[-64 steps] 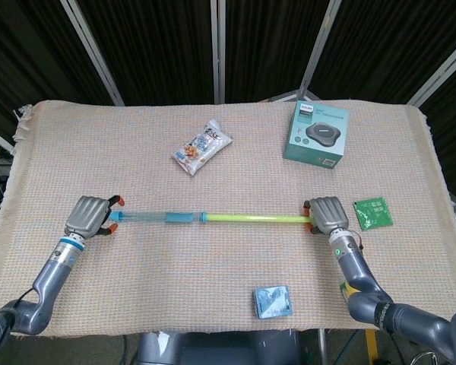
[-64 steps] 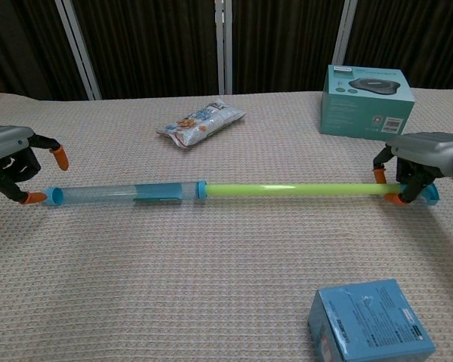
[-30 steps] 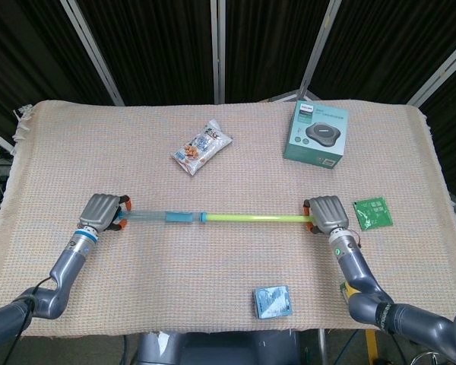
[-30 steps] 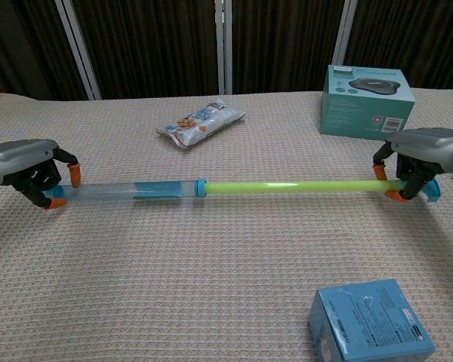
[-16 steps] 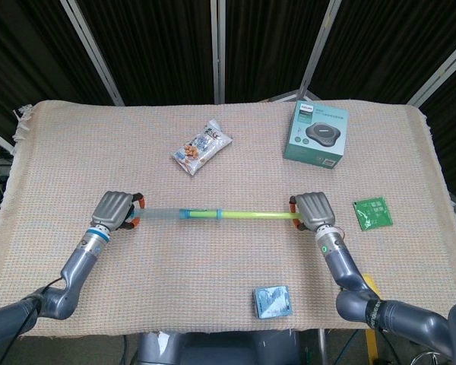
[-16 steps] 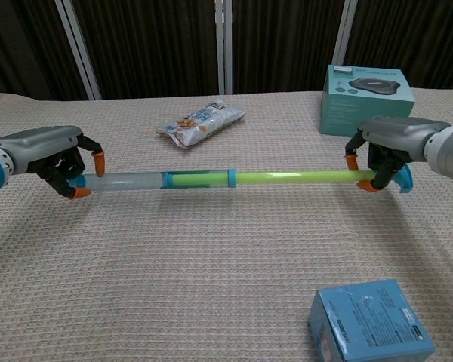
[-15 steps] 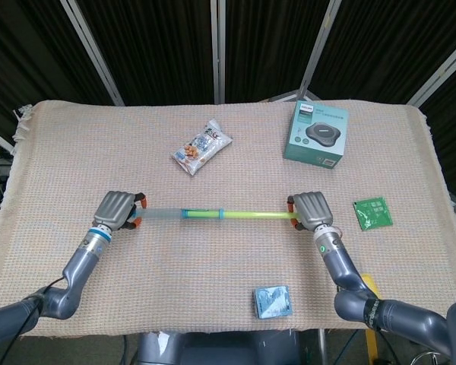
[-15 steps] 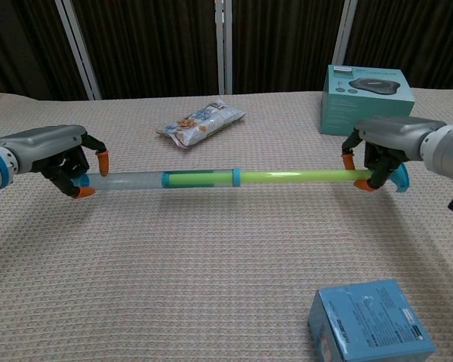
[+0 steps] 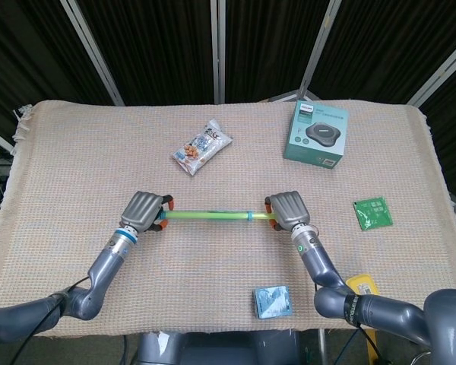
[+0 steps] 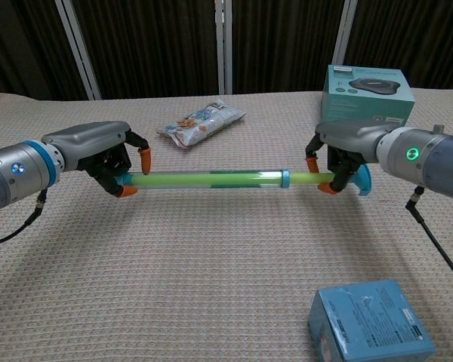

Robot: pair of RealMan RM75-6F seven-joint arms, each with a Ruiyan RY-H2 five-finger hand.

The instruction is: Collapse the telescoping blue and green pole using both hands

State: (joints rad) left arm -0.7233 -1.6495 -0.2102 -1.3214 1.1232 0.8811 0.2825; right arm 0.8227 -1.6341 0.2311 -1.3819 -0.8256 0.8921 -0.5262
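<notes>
The pole (image 10: 211, 179) is sitting level across the middle of the cloth-covered table (image 9: 76, 152), and pretty much everything else can be placed off it. Nearest the camera, on the near side of the pole and toward its right end, a small blue box (image 10: 371, 320) is lying flat, well apart from it. The left hand (image 10: 106, 157) is gripping the pole's left end with its orange-tipped fingers (image 10: 144, 158) curled around it, and the right hand (image 10: 346, 151) is clamping the right end the same way, a blue end cap (image 10: 362, 181) poking out just past its fingers. A blue collar (image 10: 285, 179) is showing close to the right hand, with only a short green stub between them. Off past the right end a green packet (image 9: 373, 213) is lying flat. On the far side, a snack bag (image 9: 202, 147) is resting behind the pole's left half, and a teal box (image 9: 316, 134) is standing behind the right end, both well clear.
</notes>
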